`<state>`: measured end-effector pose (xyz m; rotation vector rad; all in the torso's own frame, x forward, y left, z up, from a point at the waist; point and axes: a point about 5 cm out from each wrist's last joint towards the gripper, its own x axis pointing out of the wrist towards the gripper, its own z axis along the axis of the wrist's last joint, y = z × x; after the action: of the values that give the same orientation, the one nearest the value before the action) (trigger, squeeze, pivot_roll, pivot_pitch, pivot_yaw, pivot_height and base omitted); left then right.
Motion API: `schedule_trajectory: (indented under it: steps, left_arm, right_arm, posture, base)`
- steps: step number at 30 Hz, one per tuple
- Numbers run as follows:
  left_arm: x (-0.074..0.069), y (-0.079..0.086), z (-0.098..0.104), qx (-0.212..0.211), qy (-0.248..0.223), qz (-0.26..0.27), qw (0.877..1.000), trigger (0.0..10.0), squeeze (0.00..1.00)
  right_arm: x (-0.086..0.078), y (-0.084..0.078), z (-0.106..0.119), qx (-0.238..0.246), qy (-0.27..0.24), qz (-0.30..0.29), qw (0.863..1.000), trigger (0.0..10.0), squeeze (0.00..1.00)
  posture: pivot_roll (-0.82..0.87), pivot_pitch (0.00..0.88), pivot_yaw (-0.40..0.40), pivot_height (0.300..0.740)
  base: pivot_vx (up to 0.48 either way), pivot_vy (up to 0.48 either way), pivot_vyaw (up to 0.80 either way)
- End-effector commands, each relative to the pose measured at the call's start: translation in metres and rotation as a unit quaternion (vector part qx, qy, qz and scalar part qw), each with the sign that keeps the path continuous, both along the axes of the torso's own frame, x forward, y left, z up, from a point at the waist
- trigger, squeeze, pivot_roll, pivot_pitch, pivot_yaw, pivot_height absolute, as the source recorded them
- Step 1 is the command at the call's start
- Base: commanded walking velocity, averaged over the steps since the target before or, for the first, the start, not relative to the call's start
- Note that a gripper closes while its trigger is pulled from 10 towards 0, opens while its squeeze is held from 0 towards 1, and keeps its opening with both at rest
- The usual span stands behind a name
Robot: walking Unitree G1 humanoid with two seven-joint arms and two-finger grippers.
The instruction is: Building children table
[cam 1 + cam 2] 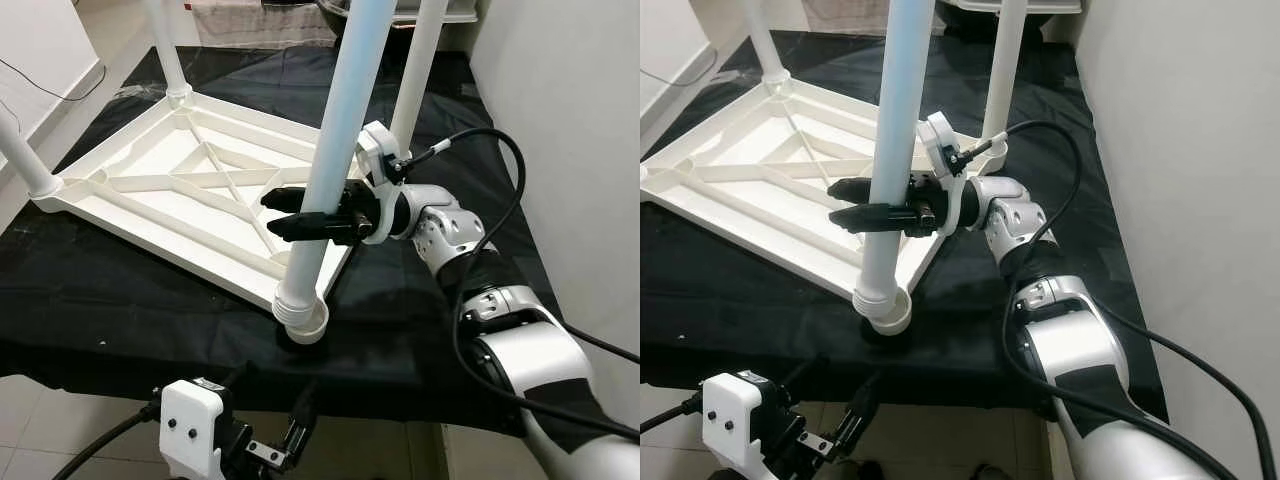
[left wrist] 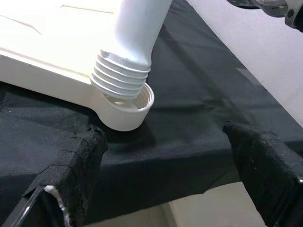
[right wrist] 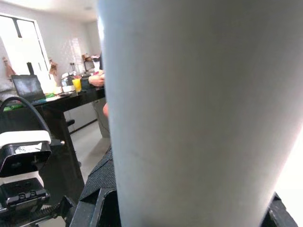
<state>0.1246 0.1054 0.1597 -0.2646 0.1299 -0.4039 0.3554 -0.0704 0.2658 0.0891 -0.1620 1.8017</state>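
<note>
No readable labels or writing anywhere. I've got the right gripper (image 1: 283, 212) w/ its black fingers clamped on the long white plastic tube leg (image 1: 341, 130), mid-shaft. Leg's long axis runs near vertical, leaning slightly; ribbed threaded end points down into the round corner socket (image 2: 127, 111) of the upturned white ribbed plastic tabletop (image 1: 170, 185). Tabletop lies underside-up on a black cloth-covered bench (image 1: 120, 310), other legs already standing at its corners. Left gripper (image 2: 168, 163) hangs low by the bench's front edge, fingers spread apart, holding nothing.
</note>
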Motion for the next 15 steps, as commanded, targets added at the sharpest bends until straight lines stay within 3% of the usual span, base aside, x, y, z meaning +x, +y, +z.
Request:
schedule_trajectory:
  steps: [1, 8, 15]
  left_arm:
    - [-0.003, 0.001, -0.001, 0.01, 0.005, 0.0, 1.0, 10.0, 0.0]
    - [-0.003, 0.001, 0.0, 0.012, 0.004, 0.003, 1.0, 10.0, 0.0]
    - [-0.001, 0.002, 0.001, 0.018, -0.003, 0.009, 1.0, 10.0, 0.0]
  right_arm:
    - [-0.005, 0.004, -0.009, -0.017, 0.006, 0.018, 1.0, 10.0, 0.0]
    - [-0.007, 0.002, -0.01, -0.031, 0.0, 0.026, 0.999, 10.0, 0.0]
    - [-0.002, 0.003, -0.024, -0.107, -0.051, 0.0, 0.993, 10.0, 0.0]
  posture:
    - [0.14, 0.243, 0.003, 0.74]
    - [0.14, 0.246, 0.001, 0.74]
    - [0.13, 0.25, 0.0, 0.74]
  base:
    - [0.0, 0.0, 0.0]
    - [0.0, 0.0, 0.0]
    - [0.0, 0.0, 0.0]
